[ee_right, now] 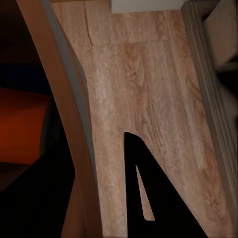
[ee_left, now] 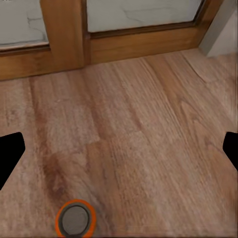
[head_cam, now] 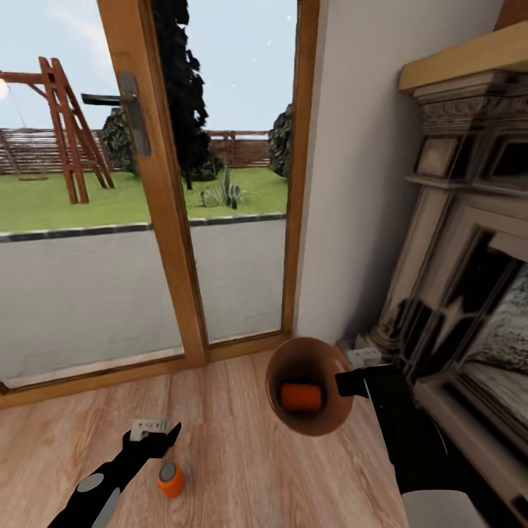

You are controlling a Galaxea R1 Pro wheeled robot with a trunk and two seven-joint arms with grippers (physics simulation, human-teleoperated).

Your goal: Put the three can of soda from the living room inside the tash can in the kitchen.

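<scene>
- The robot is in the living room, by the glass doors (head_cam: 147, 220) and the stone fireplace (head_cam: 469, 242). This looks like the picking-up step: getting the cans into the bin before the trip to the kitchen.
- The left gripper (head_cam: 155, 434) hangs over the wood floor (head_cam: 235, 469), just behind an orange can (head_cam: 171, 479). The can stands upright on the floor, and nothing is touching it. In the left wrist view the two dark fingers (ee_left: 10, 156) sit far apart at the sides, so this gripper is open and holds nothing.
- Next, I think the left gripper must go down and come a little back toward the robot, so the can sits between its fingers. Then it can squeeze.
- The bin (head_cam: 308, 385) is up in the air, tipped so we look inside. A second orange can (head_cam: 301, 397) lies on its side in it.
- The right gripper (head_cam: 350, 384) pinches the bin's rim, so it is closed on the bin.
- The head view shows one corner of the room, both arms and both cans.
- The left wrist view shows the floor can's grey top (ee_left: 75, 220) from above, near the edge of the picture, not between the fingers.
- The right wrist view shows the bin's rim (ee_right: 64, 119) up close, with a finger (ee_right: 158, 198) outside it and an orange patch inside.
- I cannot see the blue can.
</scene>
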